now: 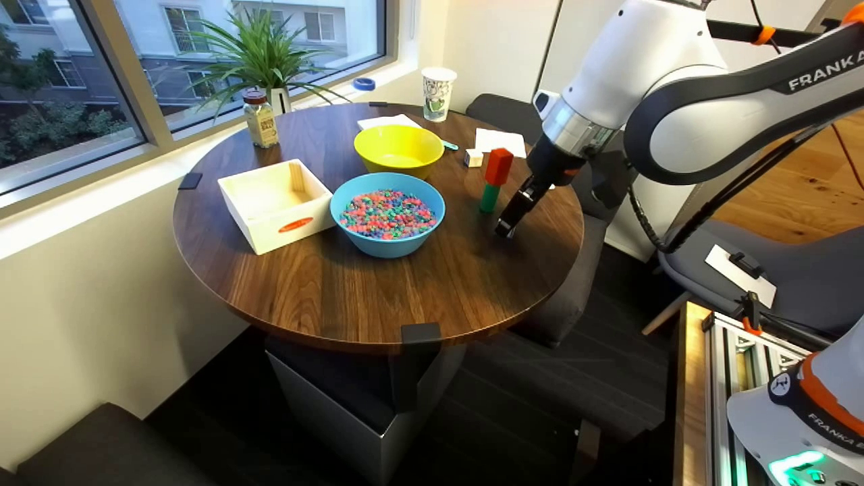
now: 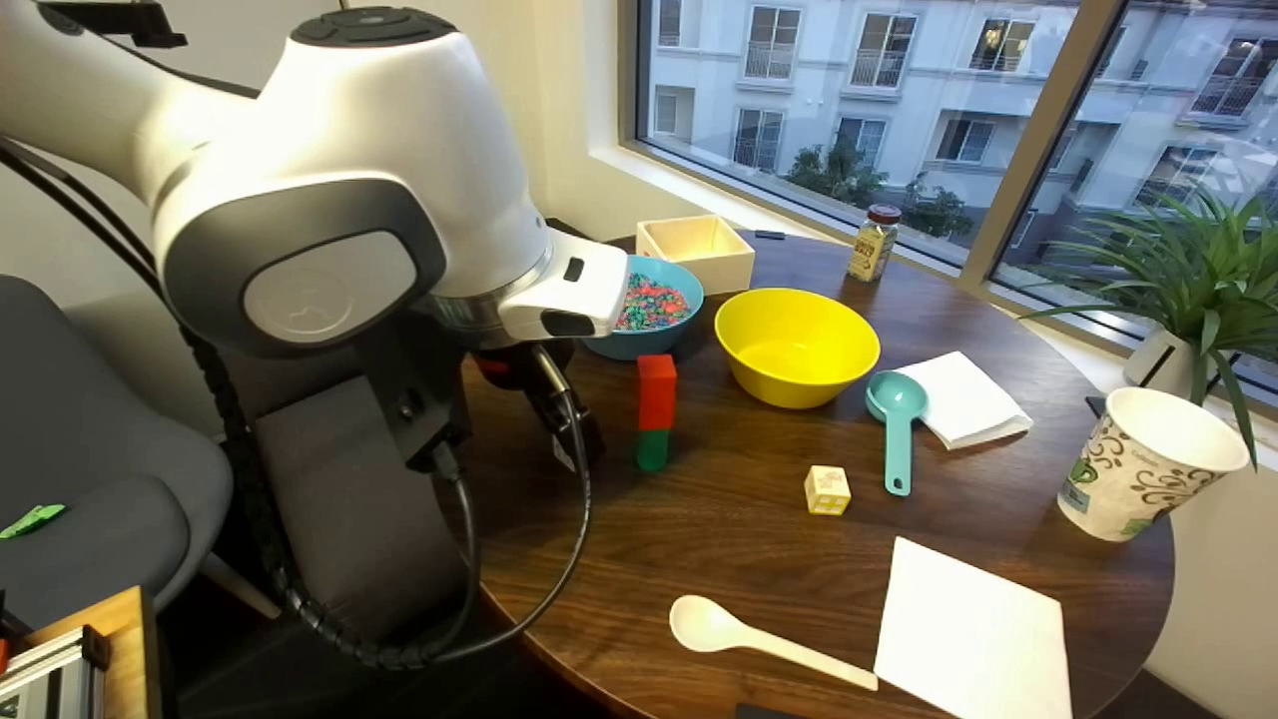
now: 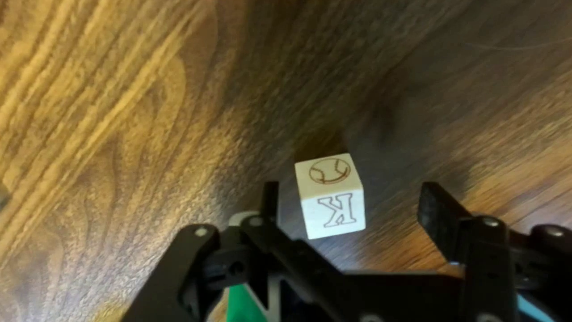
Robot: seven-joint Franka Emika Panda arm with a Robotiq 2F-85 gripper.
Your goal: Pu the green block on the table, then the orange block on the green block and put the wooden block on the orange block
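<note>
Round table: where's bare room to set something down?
Bare: table between the blue bowl and the near edge, in an exterior view; also between green block and wooden spoon. Crowded: wooden box, blue bowl and yellow bowl bunch together; open gripper at the wooden block, near green block with orange block atop.

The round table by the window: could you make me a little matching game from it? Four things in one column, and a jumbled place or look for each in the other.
Things
1. orange block
2. wooden block
3. blue bowl
4. green block

Places and looks
A. holds small multicoloured bits
B. stands on the table, under another block
C. sits on top of another block
D. marked with a K

Pairs: 1-C, 2-D, 3-A, 4-B
</note>
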